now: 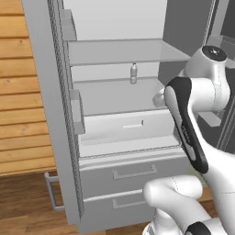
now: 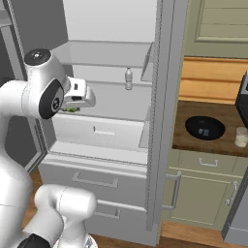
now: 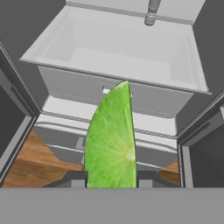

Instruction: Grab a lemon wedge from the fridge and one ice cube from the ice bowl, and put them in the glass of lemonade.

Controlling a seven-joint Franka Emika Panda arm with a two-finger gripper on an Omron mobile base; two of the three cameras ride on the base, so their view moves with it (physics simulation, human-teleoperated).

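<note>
My gripper (image 3: 111,178) is shut on the lemon wedge (image 3: 111,140), a green-yellow slice standing upright between the dark fingertips (image 3: 77,179). In the right base view the gripper (image 2: 73,109) hangs in front of the open fridge (image 2: 101,131), just above its white drawer, with a bit of the lemon wedge (image 2: 72,110) showing under the hand. The black ice bowl (image 2: 205,128) sits on the wooden counter to the right of the fridge. Right of the bowl stands the glass of lemonade (image 2: 240,136).
The fridge's doors are open, one (image 1: 50,114) at the left and one on edge (image 2: 160,121) between the hand and the counter. A small bottle (image 2: 128,78) stands at the back of a shelf (image 1: 119,94). Two drawers (image 1: 133,172) lie below.
</note>
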